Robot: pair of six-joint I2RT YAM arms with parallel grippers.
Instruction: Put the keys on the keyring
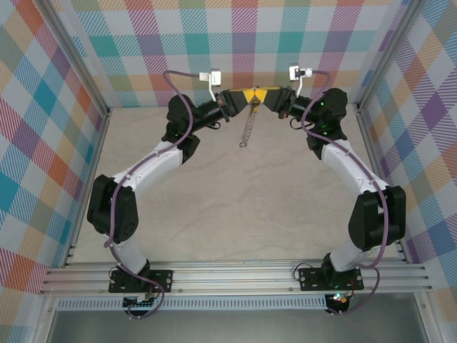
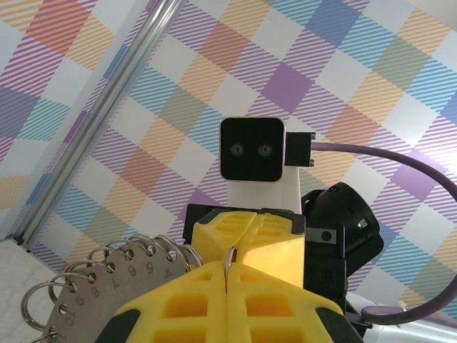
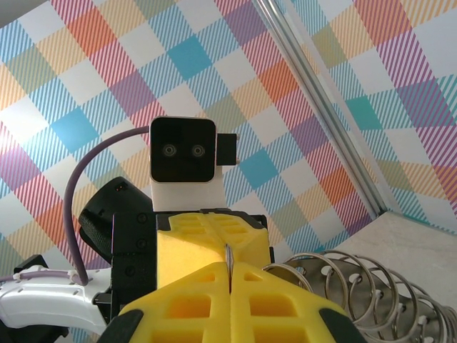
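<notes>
Left gripper and right gripper meet tip to tip, raised. Each looks clamped tight on thin wire of the keyring, probably so both steady it for threading. Its coils dangle just below the tips. Key: too small to pick out.

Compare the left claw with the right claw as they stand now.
The left claw reaches in from the left, the right claw from the right, so they face each other tip to tip. The keyring, dangling where they meet, slants towards the left claw's side, away from the right claw. Shared: both are yellow and closed; which one pinches the keyring I cannot tell.
</notes>
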